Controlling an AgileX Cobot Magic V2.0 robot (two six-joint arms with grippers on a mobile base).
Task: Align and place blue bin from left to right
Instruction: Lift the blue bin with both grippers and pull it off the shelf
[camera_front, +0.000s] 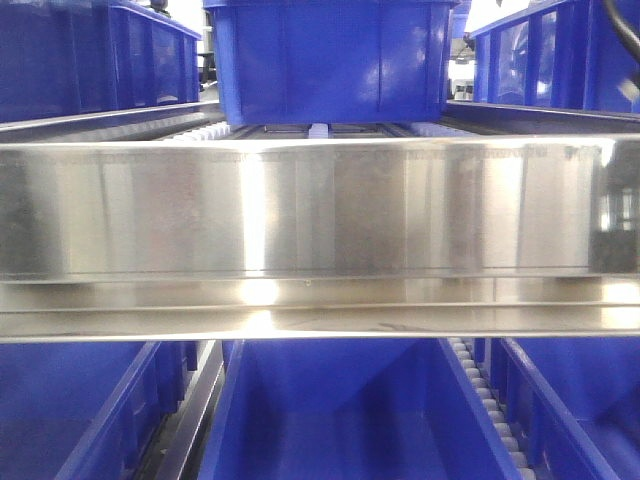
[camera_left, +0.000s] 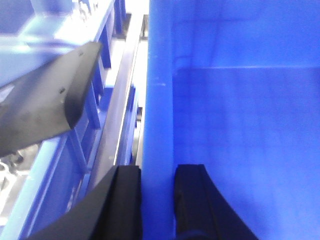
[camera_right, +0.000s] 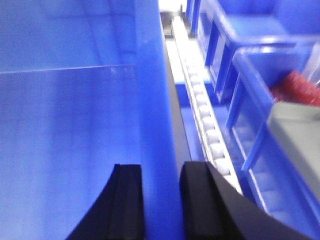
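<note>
Left wall of the blue bin (camera_left: 240, 125) clamped within left tool (camera_left: 159, 200), right wall within right tool (camera_right: 161, 200).

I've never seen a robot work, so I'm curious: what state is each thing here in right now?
blue bin: upright, nothing visible inside, held at both side walls
left gripper: shut on the bin's left wall
right gripper: shut on its right wall
upper bin: upright, no gripper on it
neighbouring bin: holds something red
</note>
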